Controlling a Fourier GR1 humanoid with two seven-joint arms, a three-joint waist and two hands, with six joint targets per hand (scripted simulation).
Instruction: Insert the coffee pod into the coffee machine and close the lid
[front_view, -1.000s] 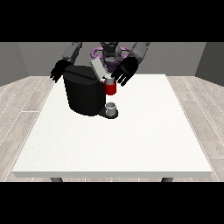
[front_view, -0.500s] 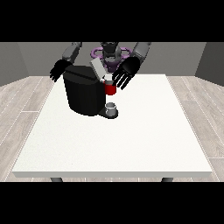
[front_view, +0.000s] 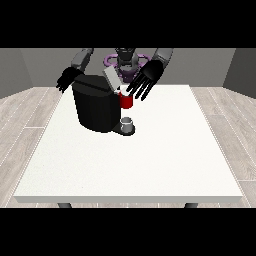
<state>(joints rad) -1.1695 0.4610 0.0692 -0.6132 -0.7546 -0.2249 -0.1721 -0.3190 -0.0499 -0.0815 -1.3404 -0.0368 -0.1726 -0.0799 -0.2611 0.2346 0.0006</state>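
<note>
I see the white table (front_view: 150, 165) spread wide toward the camera, with its near edge and both side edges well apart from everything on it. All the things sit toward the far left part of the top, so the whole near half and the right side give me open room.

The black coffee machine (front_view: 96, 104) stands near the far edge, left of centre. Its grey lid (front_view: 111, 79) is tilted up, open, at the machine's top right. A small grey cup (front_view: 128, 123) stands on the drip base at the machine's front right, just below the red brewing head (front_view: 126, 101).

I cannot make out the coffee pod for certain; a small pale spot shows at the top of the red head, just under the fingers, and I cannot tell if that is it.

The hand at the view's right (front_view: 148, 77) hangs over the red head with fingers straight and spread, pointing down toward it, holding nothing I can see. The hand at the view's left (front_view: 66, 80) is beside the machine's far left corner, fingers relaxed and apart, near the body; I cannot tell if it touches.
</note>
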